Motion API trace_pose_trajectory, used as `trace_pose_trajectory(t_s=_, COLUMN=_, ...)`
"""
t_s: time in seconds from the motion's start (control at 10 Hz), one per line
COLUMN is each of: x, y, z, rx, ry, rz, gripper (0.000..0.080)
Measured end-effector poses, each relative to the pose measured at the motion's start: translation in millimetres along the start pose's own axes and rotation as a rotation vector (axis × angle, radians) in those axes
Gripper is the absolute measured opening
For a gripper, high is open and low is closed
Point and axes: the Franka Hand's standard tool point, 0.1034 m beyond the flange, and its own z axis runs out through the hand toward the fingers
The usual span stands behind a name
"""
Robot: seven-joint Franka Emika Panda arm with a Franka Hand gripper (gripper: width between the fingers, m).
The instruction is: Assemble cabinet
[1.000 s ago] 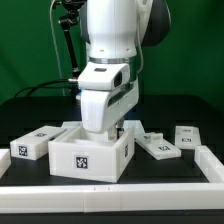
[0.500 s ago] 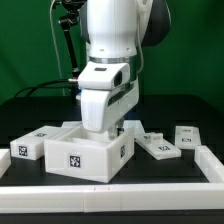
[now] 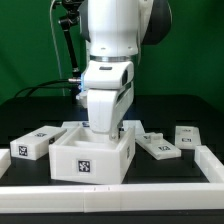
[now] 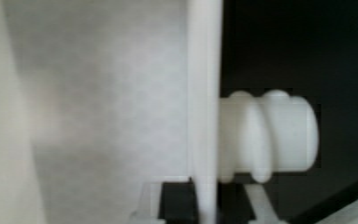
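**ENTRY: Cabinet body directly beneath the tool; grip likely**

**Exterior view**
- Item: cabinet body (image 3: 88, 160), an open white box with a square tag on its near face. It sits on the dark surface (image 3: 35, 105), just inside the white border rail (image 3: 120, 192).
- Key relation: the body lies at 6 o'clock from the tool (image 3: 104, 126), with no sideways offset to speak of. The tool reaches down over the far wall into the open top.
- Long axis of the body: roughly 9 to 3 o'clock across the picture, and the near face looks about square to the camera.
- Arm (image 3: 112, 40): a single arm, so no choice of side arises. It is stacked nearly upright above the body, with the wrist pointing straight down.
- Tool state: nearly shut, most likely gripping the box wall. The fingertips are hidden behind the box wall in this view.
- Loose parts: a long block (image 3: 30, 146) at 9 o'clock of the body, close beside it, and a small block (image 3: 187, 135) at 3 o'clock, well apart.

**Wrist view**
- A pale cabinet wall (image 4: 87, 110) stands very close and fills much of the frame, blurred, with its edge running straight through the picture.
- A ribbed white stub (image 4: 270, 135) sits just beside that edge against the dark background. What it is cannot be told.
- The fingers show at the bottom edge, one on each side of the wall.
- Judgement: any coming move turns on this vertical alignment, and travel is best kept mostly toward 3 o'clock.
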Motion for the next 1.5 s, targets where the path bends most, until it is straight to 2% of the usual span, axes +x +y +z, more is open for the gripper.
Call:
trace_pose_trajectory(t_s=0.1, x=1.7, y=4.2, z=-0.7, rx=-0.006, ry=-0.007, rz=-0.049, gripper=0.0035)
trace_pose_trajectory(t_s=0.5, x=1.3, y=3.9, z=0.0, rx=-0.005, ry=-0.005, rz=-0.040, gripper=0.0035)
trace_pose_trajectory(t_s=0.6, x=2.1, y=7.5, z=0.9, rx=-0.007, ry=-0.004, rz=-0.082, gripper=0.0035)
trace_pose_trajectory(t_s=0.8, x=16.1, y=23.3, z=1.6, rx=-0.024, ry=0.007, rz=-0.147, gripper=0.0035)
trace_pose_trajectory(t_s=0.9, x=20.5, y=26.6, z=1.9, rx=-0.027, ry=0.011, rz=-0.184, gripper=0.0035)
trace_pose_trajectory(t_s=1.3, x=24.1, y=26.7, z=2.0, rx=-0.032, ry=0.012, rz=-0.190, gripper=0.0035)
trace_pose_trajectory(t_s=1.4, x=34.7, y=25.2, z=2.4, rx=-0.041, ry=0.021, rz=-0.202, gripper=0.0035)
trace_pose_trajectory(t_s=1.5, x=48.1, y=22.6, z=1.7, rx=-0.040, ry=0.027, rz=-0.219, gripper=0.0035)
